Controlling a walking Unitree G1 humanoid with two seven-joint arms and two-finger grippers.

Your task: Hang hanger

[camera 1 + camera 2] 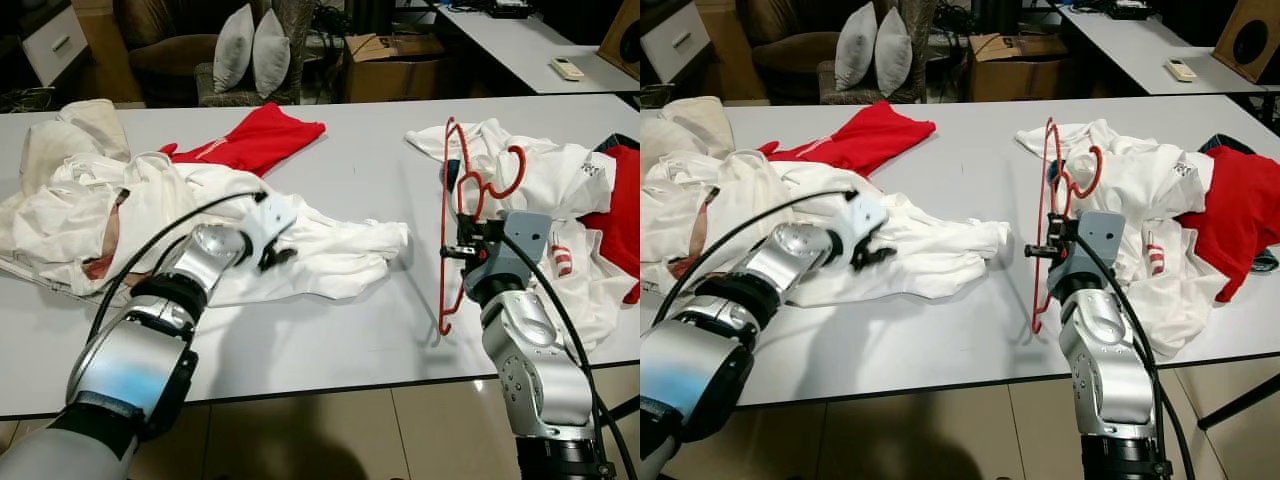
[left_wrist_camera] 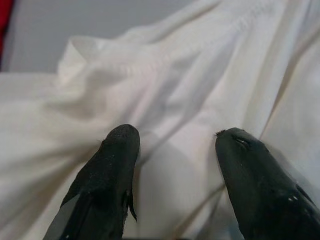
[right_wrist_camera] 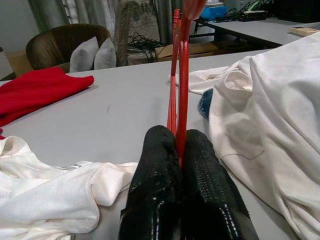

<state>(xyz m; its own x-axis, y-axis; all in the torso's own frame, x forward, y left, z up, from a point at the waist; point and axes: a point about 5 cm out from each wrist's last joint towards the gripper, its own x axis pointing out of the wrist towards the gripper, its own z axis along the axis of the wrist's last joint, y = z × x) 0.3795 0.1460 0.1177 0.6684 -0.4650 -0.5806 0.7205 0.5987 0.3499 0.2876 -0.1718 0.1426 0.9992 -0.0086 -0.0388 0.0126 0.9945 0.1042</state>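
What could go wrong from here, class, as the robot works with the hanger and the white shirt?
The right tool pinches only a thin bar of the red hanger, so it may swivel or slip. The left tool is open over the loose white shirt; it may grab several folds, or drag the shirt along the table.

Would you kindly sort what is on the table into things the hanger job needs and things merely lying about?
In the job:
- red hanger, clamped in the right end effector
- white shirt, under the open left end effector

Lying about:
- red garment
- clothes pile
- remote control
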